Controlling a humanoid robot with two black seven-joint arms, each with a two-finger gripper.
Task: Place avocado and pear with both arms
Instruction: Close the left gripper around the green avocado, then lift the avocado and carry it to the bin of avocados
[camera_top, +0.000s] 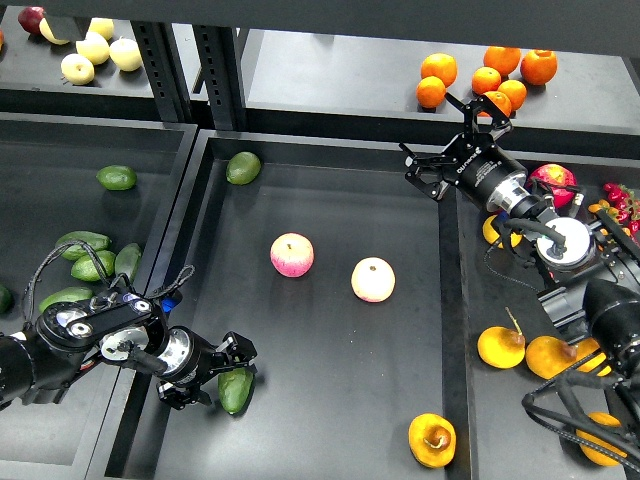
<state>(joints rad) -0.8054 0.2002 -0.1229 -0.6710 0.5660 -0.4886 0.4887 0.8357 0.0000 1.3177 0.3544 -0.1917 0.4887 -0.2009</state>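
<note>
Fingers of the left tool stand open at the avocado at the centre tray's near left. Right tool hangs spread at far right. The pear lies near right.

Dark green avocado and orange-yellow pear with a dark dimple lie in a black tray, alongside two pink-and-yellow apples; bright oranges crowd a grey shelf behind.
</note>
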